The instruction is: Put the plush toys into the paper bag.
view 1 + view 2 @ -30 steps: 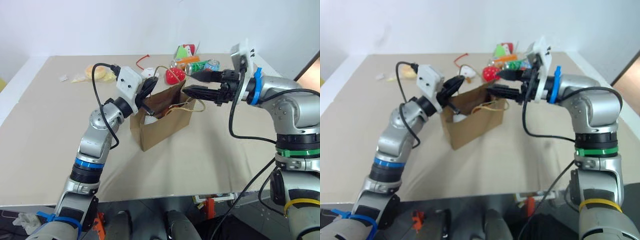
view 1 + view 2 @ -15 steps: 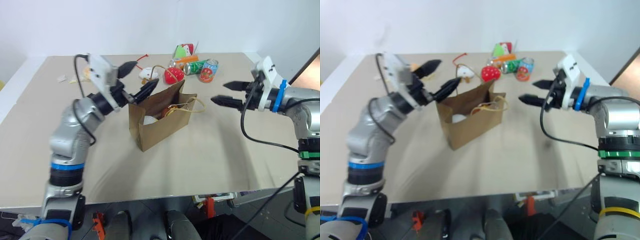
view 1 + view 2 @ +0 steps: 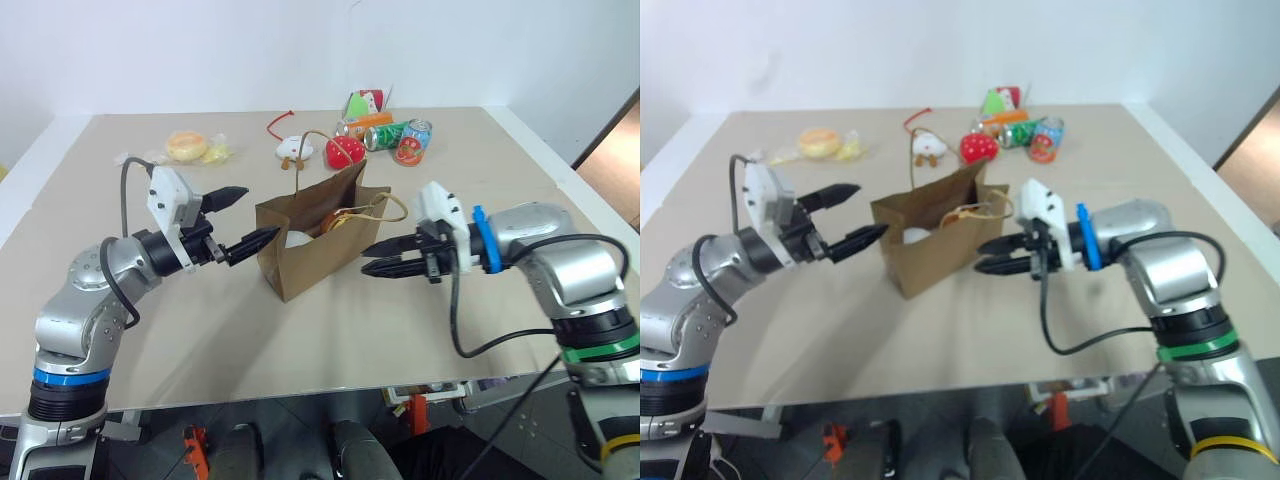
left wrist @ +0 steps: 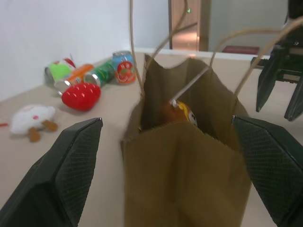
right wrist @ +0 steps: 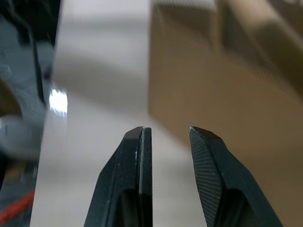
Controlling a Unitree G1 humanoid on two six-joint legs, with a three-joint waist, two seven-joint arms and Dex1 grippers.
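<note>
Matt kraft paper bag w/ twisted-cord handles; fuzzy cloth plush toys.

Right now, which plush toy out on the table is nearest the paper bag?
The red strawberry plush, lying just behind the paper bag. The white plush toy with brown feet lies farther off to its left, and the yellow one far to the left.

Your two head views look forward and down from above the table, one eye set slightly beside the other, so both cover the same tabletop with the paper bag near the middle. Your left wrist camera sits low and close behind the left gripper, facing the bag's narrow end and the cans beyond. Your right wrist camera looks along the right gripper, very near the bag's side.
</note>
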